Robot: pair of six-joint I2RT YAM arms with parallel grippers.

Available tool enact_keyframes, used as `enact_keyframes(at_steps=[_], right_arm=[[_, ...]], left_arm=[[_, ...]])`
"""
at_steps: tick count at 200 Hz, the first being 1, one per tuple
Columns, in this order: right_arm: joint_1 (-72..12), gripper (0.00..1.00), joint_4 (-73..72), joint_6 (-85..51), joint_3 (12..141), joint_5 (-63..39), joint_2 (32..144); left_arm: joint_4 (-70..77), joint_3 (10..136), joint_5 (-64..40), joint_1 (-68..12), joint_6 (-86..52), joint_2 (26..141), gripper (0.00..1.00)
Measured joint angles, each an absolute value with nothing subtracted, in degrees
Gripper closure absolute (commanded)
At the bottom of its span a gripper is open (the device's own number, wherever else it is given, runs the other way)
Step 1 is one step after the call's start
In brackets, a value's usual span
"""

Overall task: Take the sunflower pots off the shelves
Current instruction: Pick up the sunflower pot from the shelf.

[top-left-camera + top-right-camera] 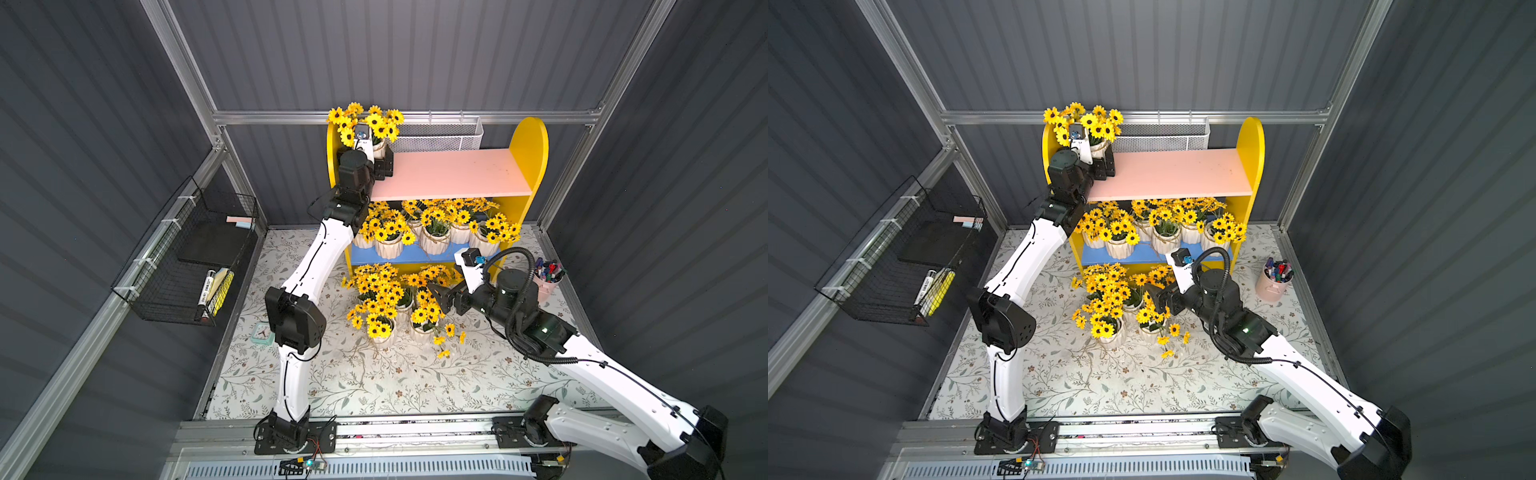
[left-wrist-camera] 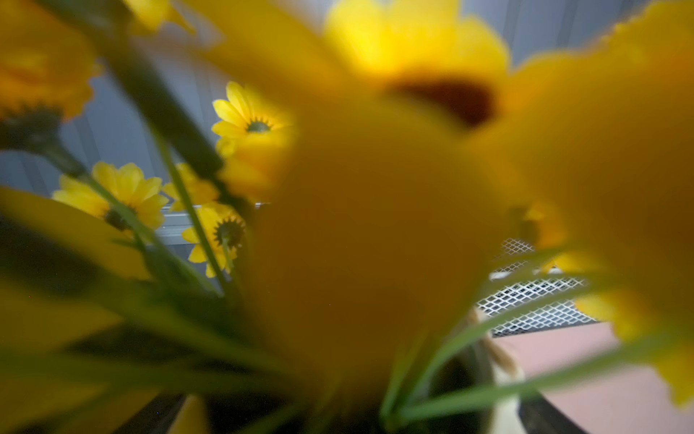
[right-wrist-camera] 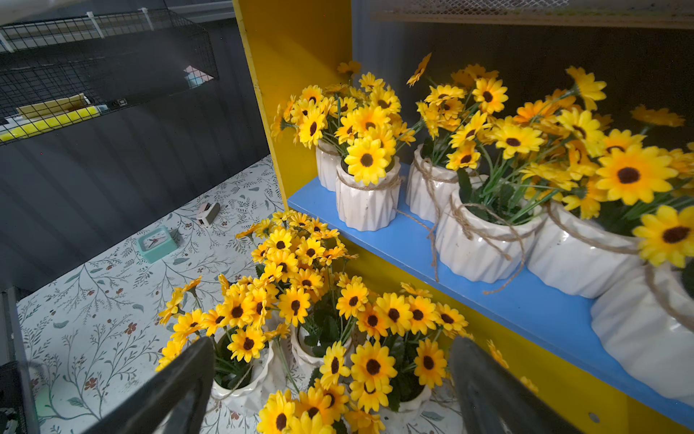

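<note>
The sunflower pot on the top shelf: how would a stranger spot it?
Find the yellow-sided shelves at the back wall. At the left end of their pink top board stands one sunflower pot. It is alone there; the other pots crowd the blue board or the mat.

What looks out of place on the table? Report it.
One sprig of a front sunflower pot sags sideways down to the floral mat, unlike the upright bunches. Nothing else stands out.
</note>
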State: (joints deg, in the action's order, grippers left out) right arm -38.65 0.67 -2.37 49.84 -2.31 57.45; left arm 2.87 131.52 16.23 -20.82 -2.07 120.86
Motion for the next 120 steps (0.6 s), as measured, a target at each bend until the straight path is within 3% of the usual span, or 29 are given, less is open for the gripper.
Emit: enact_keyframes(at_steps=[68,92,120], right_arm=[[-38.4,0.01,0.5,-2.4,48.9,-2.5,56.2],[-38.3,0.01,0.4,-2.4,48.9,-2.5,56.1],[-38.1,0.01,0.4,-2.4,48.9,-2.5,55.9]], left_arm=[[4.7,131.6,15.3,-20.3,-1.5,121.6,0.17],[6.0,130.8,14.9,-20.3,-1.1,121.5,0.34],[7.8,128.9,13.4,-20.3,-0.4,120.6,0.67]])
